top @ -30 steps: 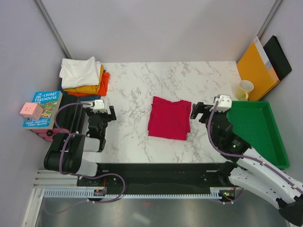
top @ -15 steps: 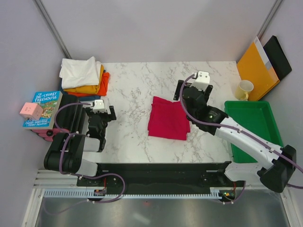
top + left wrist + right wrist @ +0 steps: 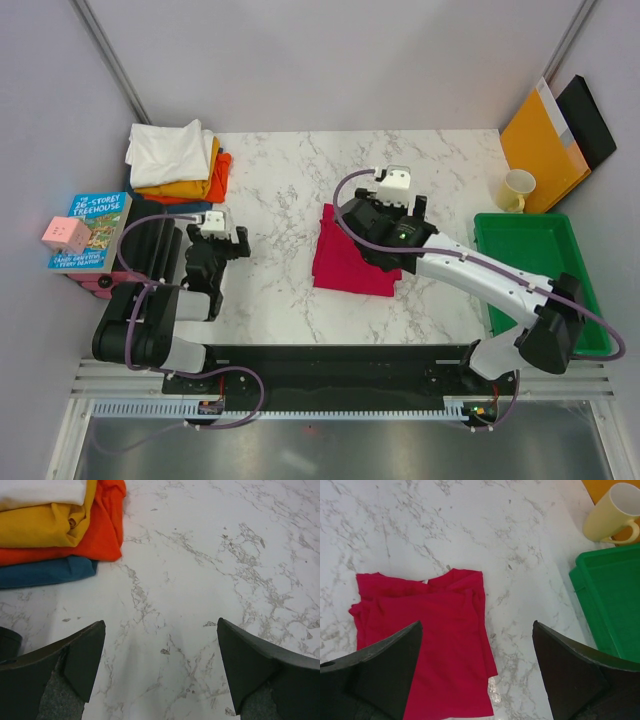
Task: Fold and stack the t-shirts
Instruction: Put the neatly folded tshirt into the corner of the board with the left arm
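Note:
A crimson red t-shirt [image 3: 345,265] lies folded at the table's middle; the right wrist view shows it [image 3: 435,645] with its collar at the far edge. My right gripper [image 3: 383,215] is open and empty, hovering above the shirt's right edge [image 3: 476,630]. A stack of folded t-shirts [image 3: 175,160] sits at the back left: white [image 3: 40,490] on top, then yellow-orange [image 3: 45,525], orange [image 3: 100,530] and dark blue [image 3: 45,572]. My left gripper [image 3: 218,245] is open and empty over bare marble [image 3: 161,640], just short of the stack.
A green tray [image 3: 545,290] stands at the right, also in the right wrist view [image 3: 610,605]. A cream mug [image 3: 518,188] and an orange-yellow envelope [image 3: 540,145] are behind it. A book [image 3: 92,230] and a pink cube [image 3: 66,234] lie off the table's left.
My right arm has swung left from beside the green tray to above the red t-shirt's right side. The left gripper has barely moved. The shirts lie as before.

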`<act>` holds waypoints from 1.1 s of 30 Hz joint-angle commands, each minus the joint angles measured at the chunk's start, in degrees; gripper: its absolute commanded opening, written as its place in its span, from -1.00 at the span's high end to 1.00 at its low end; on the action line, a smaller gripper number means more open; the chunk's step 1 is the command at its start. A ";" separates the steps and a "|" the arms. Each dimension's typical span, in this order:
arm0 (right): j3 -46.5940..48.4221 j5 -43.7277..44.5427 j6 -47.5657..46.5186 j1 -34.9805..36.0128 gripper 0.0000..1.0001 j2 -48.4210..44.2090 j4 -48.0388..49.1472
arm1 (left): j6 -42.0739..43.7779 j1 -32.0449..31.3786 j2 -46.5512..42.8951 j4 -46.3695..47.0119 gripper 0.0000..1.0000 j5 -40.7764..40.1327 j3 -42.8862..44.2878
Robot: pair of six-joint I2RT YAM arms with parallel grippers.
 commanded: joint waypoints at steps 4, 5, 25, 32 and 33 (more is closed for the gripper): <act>1.77 0.80 10.85 0.05 -0.96 4.09 -12.02 | 3.80 1.89 -1.94 -41.24 -0.99 10.97 22.61; 1.16 1.06 9.37 0.05 -0.96 4.27 -11.31 | 2.49 1.89 0.25 -48.12 -0.99 9.66 32.06; -14.23 -16.15 -5.94 -2.05 -0.63 3.64 19.00 | 4.24 -2.94 4.05 -102.77 -0.99 29.48 52.72; -13.26 -22.84 0.11 -6.63 -0.04 12.17 23.58 | 3.44 -7.33 4.04 -93.03 -0.75 37.59 50.52; -12.82 -23.37 0.82 -7.15 0.05 14.18 24.02 | 2.66 -7.77 4.40 -92.05 -0.56 38.38 50.52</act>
